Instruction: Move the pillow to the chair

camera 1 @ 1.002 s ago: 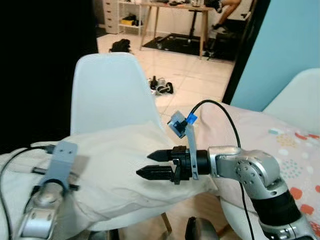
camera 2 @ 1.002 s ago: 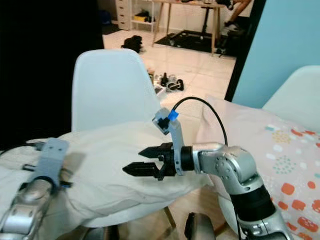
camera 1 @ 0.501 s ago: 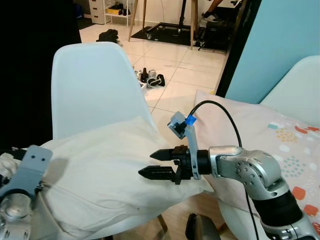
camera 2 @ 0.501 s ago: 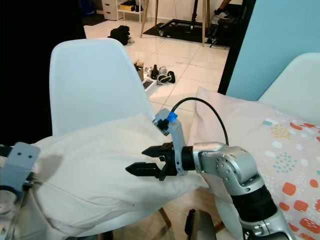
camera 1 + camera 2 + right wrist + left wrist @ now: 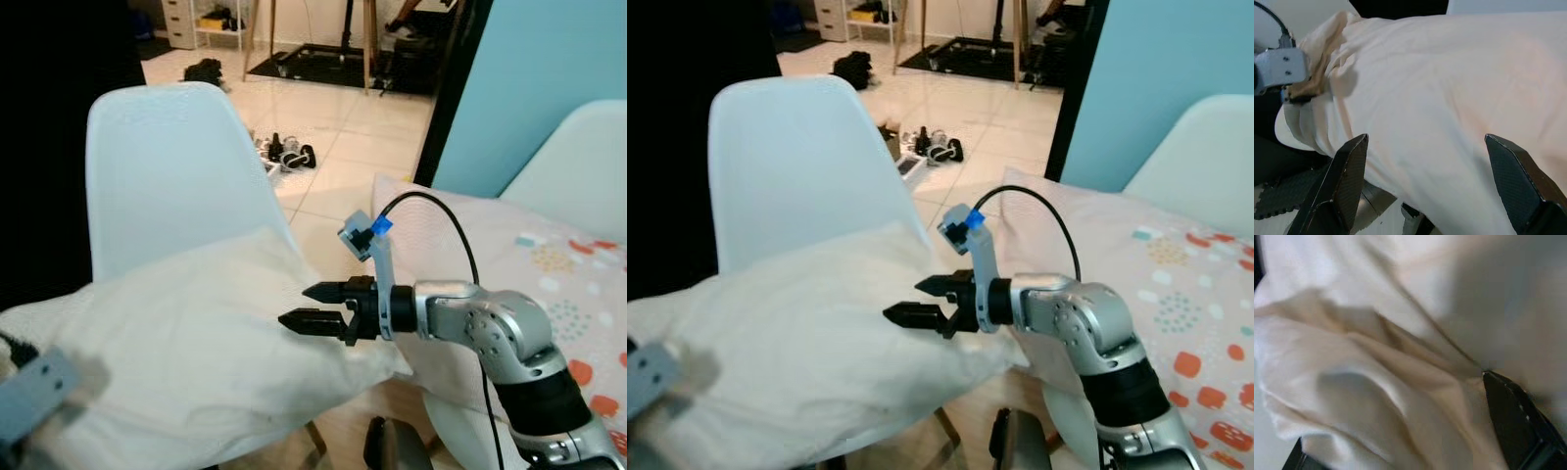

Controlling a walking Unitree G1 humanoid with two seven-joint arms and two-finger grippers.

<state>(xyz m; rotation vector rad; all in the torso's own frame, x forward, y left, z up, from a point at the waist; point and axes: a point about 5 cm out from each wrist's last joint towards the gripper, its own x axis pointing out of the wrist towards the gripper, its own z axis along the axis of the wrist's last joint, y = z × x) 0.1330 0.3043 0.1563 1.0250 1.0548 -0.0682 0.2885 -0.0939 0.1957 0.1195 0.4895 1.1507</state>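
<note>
From the left, the left gripper (image 5: 1400,450) is buried in bunched cloth of the big cream fabric pillow (image 5: 186,362); its 2 fingers are wide open with loose cloth between them, seemingly to carry that end. The pillow lies slumped across the seat of the white moulded plastic chair (image 5: 162,166), so it seems nearly delivered. The right gripper (image 5: 313,306) hovers over the pillow's near corner, fingers parted, holding nothing, probably ready to steady it.
</note>
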